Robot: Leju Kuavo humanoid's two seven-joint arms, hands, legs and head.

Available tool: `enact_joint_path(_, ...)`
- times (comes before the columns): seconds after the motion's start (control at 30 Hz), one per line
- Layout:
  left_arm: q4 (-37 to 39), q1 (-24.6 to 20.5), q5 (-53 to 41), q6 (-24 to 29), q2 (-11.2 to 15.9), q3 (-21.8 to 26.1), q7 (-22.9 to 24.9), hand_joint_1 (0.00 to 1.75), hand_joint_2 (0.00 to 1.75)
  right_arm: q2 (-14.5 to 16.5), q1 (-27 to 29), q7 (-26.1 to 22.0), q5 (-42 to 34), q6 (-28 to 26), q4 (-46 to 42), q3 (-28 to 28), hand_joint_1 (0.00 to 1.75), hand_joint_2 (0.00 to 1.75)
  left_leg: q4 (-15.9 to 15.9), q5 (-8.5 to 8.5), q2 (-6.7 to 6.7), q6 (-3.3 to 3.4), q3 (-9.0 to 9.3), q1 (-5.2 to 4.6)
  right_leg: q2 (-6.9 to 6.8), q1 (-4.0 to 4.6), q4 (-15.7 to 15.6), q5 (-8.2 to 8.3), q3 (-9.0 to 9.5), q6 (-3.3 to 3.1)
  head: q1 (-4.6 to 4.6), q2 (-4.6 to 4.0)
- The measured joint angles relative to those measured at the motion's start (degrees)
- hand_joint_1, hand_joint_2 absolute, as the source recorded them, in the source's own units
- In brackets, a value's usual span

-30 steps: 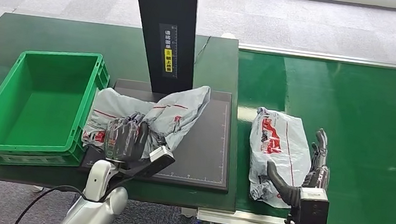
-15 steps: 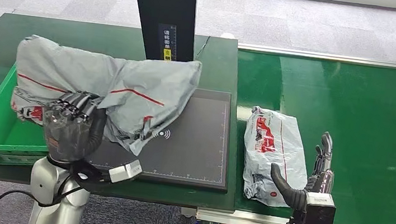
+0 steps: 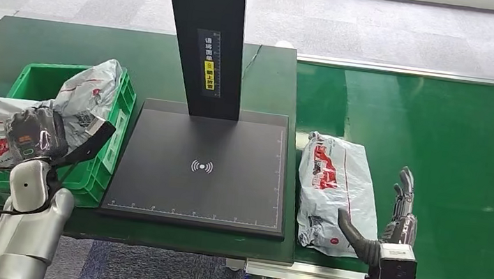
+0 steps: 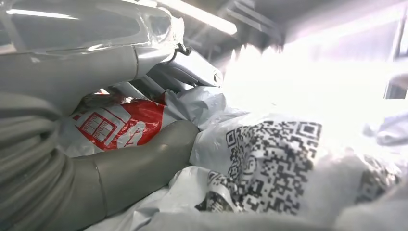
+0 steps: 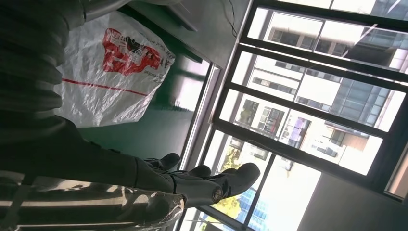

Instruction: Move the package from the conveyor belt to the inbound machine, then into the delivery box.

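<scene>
Head view: left hand [image 3: 35, 134] has the grey package [image 3: 80, 99] clutched over the green delivery box [image 3: 113, 121], draped across the box's near-left rim, so honestly it could flop outside if let go now. That bag's soft and crumpled, red print showing. A second package [image 3: 330, 187] lies on the conveyor belt [image 3: 453, 156], right of the box past the scanner pad [image 3: 225, 179]; right hand [image 3: 388, 229] sits beside it, fingers spread, holding nothing.

Left wrist view: thumb pressed into wrinkled plastic, QR label [image 4: 269, 163] up.

Right wrist view: fingers apart, second package nearby.
</scene>
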Motion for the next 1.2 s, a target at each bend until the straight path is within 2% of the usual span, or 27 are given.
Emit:
enact_joint_path(0.07, 4.94, -1.43, 1.44, -3.2, 1.83, 0.01, 0.13, 1.48, 1.75, 0.0, -0.17, 0.07, 0.08, 0.2, 0.03, -0.08, 0.0, 1.75, 0.0, 0.0, 0.06, 0.0, -0.01, 0.0, 0.01, 0.0, 0.0, 0.0, -0.02, 0.0, -0.01, 0.0)
enact_joint_path(0.1, 7.22, -2.2, 2.52, -4.25, 2.6, 0.02, 0.03, 1.38, 1.75, 0.0, -0.21, 0.08, 0.13, 0.25, 0.04, -0.15, 0.0, 1.75, 0.0, -0.01, 0.05, 0.0, -0.02, 0.0, 0.0, 0.0, 0.0, 0.0, -0.02, 0.0, -0.01, 0.0)
enact_joint_path(0.2, 12.83, -4.86, 6.26, -4.86, 4.39, 0.13, -0.47, 0.51, 1.75, -0.01, -0.29, 0.15, 0.26, 0.21, 0.14, -0.42, 0.0, 1.75, -0.01, -0.01, -0.02, -0.01, -0.03, 0.0, -0.02, 0.0, 0.0, -0.01, 0.0, -0.01, 0.0, 0.0)
enact_joint_path(0.23, 14.29, -5.66, 7.41, -4.77, 4.88, 0.17, -0.55, 0.29, 1.75, -0.01, -0.32, 0.19, 0.27, 0.18, 0.18, -0.48, 0.0, 1.75, -0.01, -0.01, -0.03, -0.01, -0.02, 0.0, -0.02, 0.0, 0.0, -0.01, 0.01, -0.01, 0.01, 0.0)
enact_joint_path(0.4, 18.74, -7.75, 11.61, -2.93, 6.03, 0.26, -0.67, 0.05, 1.75, -0.01, -0.43, 0.25, 0.17, -0.07, 0.28, -0.68, 0.0, 1.75, -0.02, 0.0, -0.01, -0.02, 0.07, 0.01, -0.02, 0.01, 0.0, -0.01, 0.08, -0.02, 0.01, 0.0)
enact_joint_path(0.5, 19.59, -7.91, 13.74, 0.81, 6.23, 0.51, -1.5, 0.0, 1.75, 0.0, -0.47, 0.33, 0.07, -0.4, 0.31, -0.69, 0.0, 1.75, -0.02, 0.02, -0.01, -0.04, 0.09, 0.01, -0.02, 0.01, 0.0, 0.01, 0.11, -0.04, 0.0, 0.0)
enact_joint_path(0.6, 19.92, -7.79, 16.54, 6.38, 6.44, 0.79, -4.28, 0.0, 1.75, 0.0, -0.47, 0.44, -0.08, -0.66, 0.31, -0.68, 0.0, 1.75, -0.02, 0.05, -0.02, -0.06, 0.09, 0.02, -0.03, 0.02, 0.0, 0.02, 0.11, -0.05, 0.0, 0.0)
enact_joint_path(0.67, 19.6, -7.39, 19.87, 10.14, 6.49, 0.93, -8.44, 0.0, 1.75, 0.0, -0.47, 0.43, -0.35, -0.84, 0.31, -0.67, 0.0, 1.75, -0.02, 0.06, -0.03, -0.06, 0.09, 0.02, -0.03, 0.02, 0.01, 0.02, 0.11, -0.05, 0.0, 0.0)
enact_joint_path(0.77, 16.87, -5.68, 28.26, 13.18, 6.12, 1.04, -18.73, 0.0, 1.75, -0.02, -0.41, 0.03, -1.16, -1.13, 0.31, -0.67, 0.0, 1.75, -0.01, 0.06, 0.0, -0.05, 0.08, 0.02, -0.02, 0.02, 0.01, 0.02, 0.08, -0.05, 0.0, 0.0)
enact_joint_path(0.83, 13.31, -3.86, 35.53, 13.57, 5.0, 1.05, -27.52, 0.0, 1.75, -0.05, -0.36, -0.43, -1.86, -1.44, 0.31, -0.66, 0.0, 1.75, -0.01, 0.05, 0.01, -0.05, 0.06, 0.0, -0.02, 0.0, 0.01, 0.02, 0.07, -0.05, 0.0, 0.0)
enact_joint_path(0.93, 5.79, -0.23, 48.89, 13.34, 1.88, -0.13, -39.95, 0.0, 1.75, -0.09, -0.35, -0.99, -2.77, -1.69, 0.32, -0.62, 0.0, 1.75, 0.0, -0.01, 0.0, -0.01, 0.04, -0.04, -0.01, -0.04, -0.01, 0.01, 0.06, -0.04, 0.01, 0.0)
enact_joint_path(1.07, -4.6, 5.39, 61.5, 11.21, -1.98, -5.64, -45.33, 0.0, 1.75, -0.09, -0.4, -1.15, -3.43, -1.09, 0.47, -0.52, 0.0, 1.75, 0.01, -0.09, 0.01, 0.07, 0.01, -0.06, -0.01, -0.06, -0.04, 0.0, 0.05, -0.01, 0.01, 0.0)
enact_joint_path(1.2, -13.24, 10.95, 68.68, 7.37, -4.52, -12.62, -49.23, 0.0, 1.75, -0.2, -0.56, -1.13, -4.65, 1.79, 1.02, -0.18, 0.0, 1.75, 0.0, -0.14, 0.01, 0.08, -0.01, -0.05, -0.01, -0.06, -0.06, -0.02, 0.02, 0.0, -0.02, 0.0)
